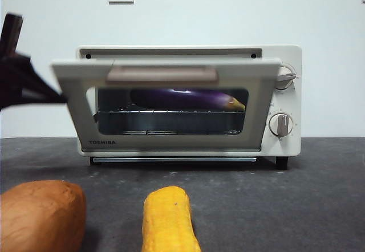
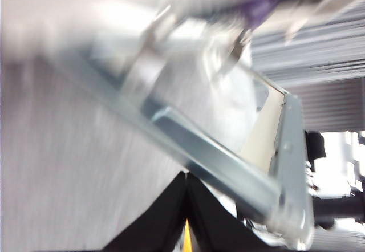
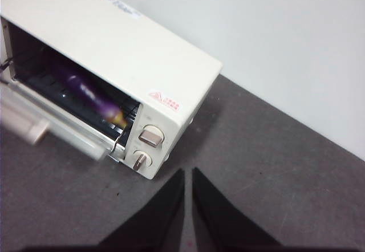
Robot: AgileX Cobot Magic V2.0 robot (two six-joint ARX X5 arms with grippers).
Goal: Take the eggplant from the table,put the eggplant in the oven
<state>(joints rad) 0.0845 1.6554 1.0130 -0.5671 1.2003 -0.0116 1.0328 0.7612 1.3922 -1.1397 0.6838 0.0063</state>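
The glossy purple eggplant (image 1: pixel 188 99) lies on the wire rack inside the cream oven (image 1: pixel 288 61), yellowish-green tip toward the knobs. It also shows through the opening in the right wrist view as the eggplant (image 3: pixel 85 89). The oven door (image 1: pixel 165 69) hangs partly raised, tilted, its beige handle toward the camera. My left gripper (image 1: pixel 60 97) is at the door's left edge, touching it, jaws shut with nothing held; the blurred left wrist view shows the gripper (image 2: pixel 186 177) right under the door's metal frame. My right gripper (image 3: pixel 188 172) hovers shut and empty over the table (image 3: pixel 256 166), apart from the oven's knob side.
An orange-brown sweet potato (image 1: pixel 40 215) and a yellow corn cob (image 1: pixel 168 220) lie on the dark table (image 1: pixel 285 195) in front of the oven. Two round knobs (image 1: pixel 280 124) sit on the oven's right face. A white wall stands close behind.
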